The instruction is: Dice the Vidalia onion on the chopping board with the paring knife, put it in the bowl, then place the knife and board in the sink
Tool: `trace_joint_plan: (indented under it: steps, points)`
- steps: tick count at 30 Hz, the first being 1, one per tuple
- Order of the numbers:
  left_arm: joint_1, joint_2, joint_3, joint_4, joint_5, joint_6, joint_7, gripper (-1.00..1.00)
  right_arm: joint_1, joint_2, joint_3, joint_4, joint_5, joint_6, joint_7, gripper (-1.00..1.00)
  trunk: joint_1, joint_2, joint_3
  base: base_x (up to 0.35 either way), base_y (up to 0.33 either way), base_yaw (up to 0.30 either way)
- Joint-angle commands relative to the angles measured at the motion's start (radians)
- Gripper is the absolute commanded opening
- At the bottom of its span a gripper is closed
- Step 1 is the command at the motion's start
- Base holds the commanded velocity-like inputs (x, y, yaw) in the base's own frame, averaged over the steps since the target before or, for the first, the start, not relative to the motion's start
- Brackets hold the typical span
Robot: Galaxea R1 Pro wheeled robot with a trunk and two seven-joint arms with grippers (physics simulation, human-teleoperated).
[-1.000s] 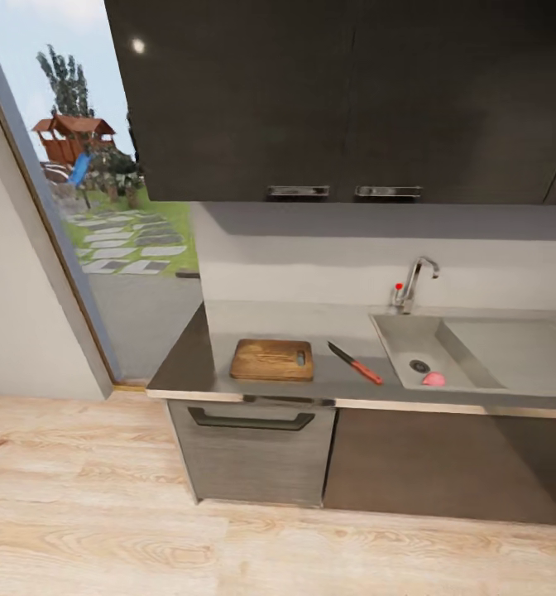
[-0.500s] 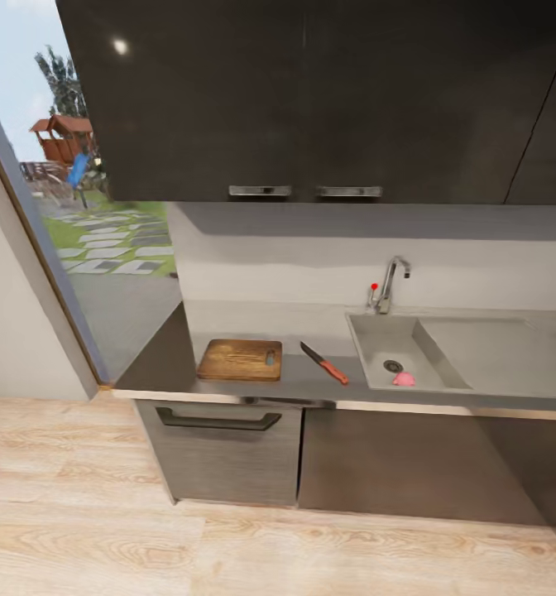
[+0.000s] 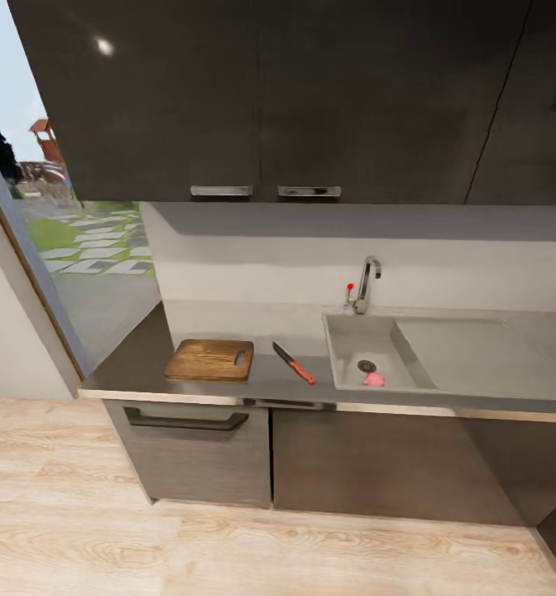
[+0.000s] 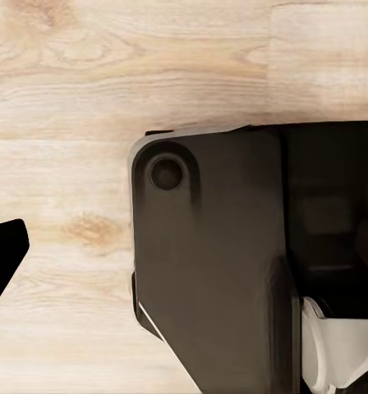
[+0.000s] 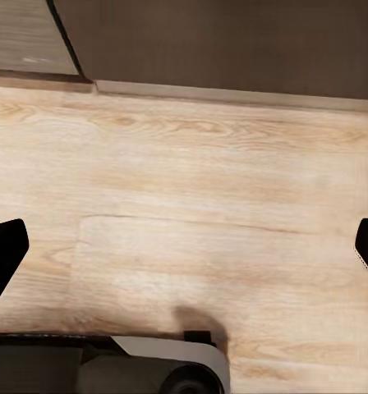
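In the head view the grey countertop (image 3: 133,368) runs along the wall ahead. The wooden chopping board (image 3: 209,360) lies flat near its left end. Just right of it lies the paring knife (image 3: 294,363), red-orange handle toward the front edge. The Vidalia onion (image 3: 374,380), a small pink lump, rests in the sink (image 3: 348,335) beside the drain. The bowl is out of view. My right gripper (image 5: 184,246) hangs open over the wooden floor, dark fingertips far apart. My left gripper (image 4: 184,258) shows one fingertip (image 4: 2,258) at the frame's edge, above my dark base (image 4: 225,271).
Dark wall cabinets (image 3: 270,99) hang over the counter. A chrome faucet (image 3: 366,281) stands behind the sink, and a drainboard (image 3: 476,352) lies to its right. A drawer with a bar handle (image 3: 185,420) sits under the board. A glass opening (image 3: 88,248) is at the left. Wooden floor (image 3: 228,546) separates me from the cabinets.
The whole head view has slid left, so the camera has moved rightward along the counter. Board, knife and onion keep their places on the counter and in the sink.
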Motion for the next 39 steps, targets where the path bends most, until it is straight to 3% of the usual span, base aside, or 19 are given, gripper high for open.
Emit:
trace_joint_plan:
  steps: [1, 39]
  points:
    - [0.000, 0.001, -0.002, -0.002, 0.000, -0.001, 0.000, 1.00, 0.000, 0.000, 0.001, 0.000, 0.001, -0.002, 0.001, 1.00, 0.001, -0.002, -0.002, 0.000, -0.316, 0.000]
    - [0.000, 0.002, 0.001, 0.013, 0.000, -0.001, 0.000, 1.00, 0.000, 0.001, 0.001, 0.003, 0.001, -0.002, 0.002, 1.00, 0.001, -0.002, 0.003, 0.000, -0.310, -0.023]
